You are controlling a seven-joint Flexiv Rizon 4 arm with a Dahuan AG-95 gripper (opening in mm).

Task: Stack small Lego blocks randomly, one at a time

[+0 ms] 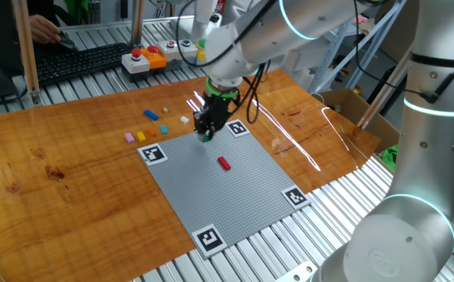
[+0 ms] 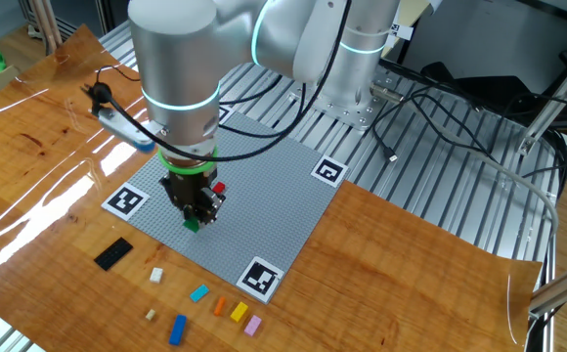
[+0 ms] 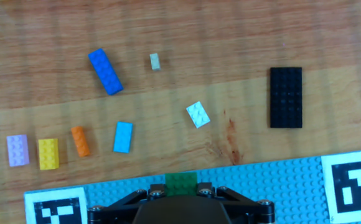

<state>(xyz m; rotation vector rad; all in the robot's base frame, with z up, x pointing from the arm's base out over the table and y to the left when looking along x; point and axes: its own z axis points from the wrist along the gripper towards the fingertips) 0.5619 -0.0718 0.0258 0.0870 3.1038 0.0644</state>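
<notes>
My gripper (image 1: 206, 133) is shut on a green Lego brick (image 3: 181, 182), which shows between the fingers in the hand view. It holds the brick low over the far-edge part of the grey baseplate (image 1: 235, 196); I cannot tell whether the brick touches the studs. The gripper (image 2: 194, 217) and green brick (image 2: 193, 226) also show in the other fixed view. A red brick (image 1: 224, 163) sits on the baseplate. Loose on the wood beyond the plate lie a blue brick (image 3: 106, 71), light-blue brick (image 3: 123, 137), orange brick (image 3: 80, 141), yellow brick (image 3: 48, 154), pink brick (image 3: 17, 150) and cream bricks (image 3: 197, 114).
A flat black plate (image 3: 285, 97) lies on the wood to the right of the loose bricks. Black-and-white marker tags (image 1: 153, 153) sit at the baseplate's corners. A button box (image 1: 145, 59) and keyboard stand at the far table edge.
</notes>
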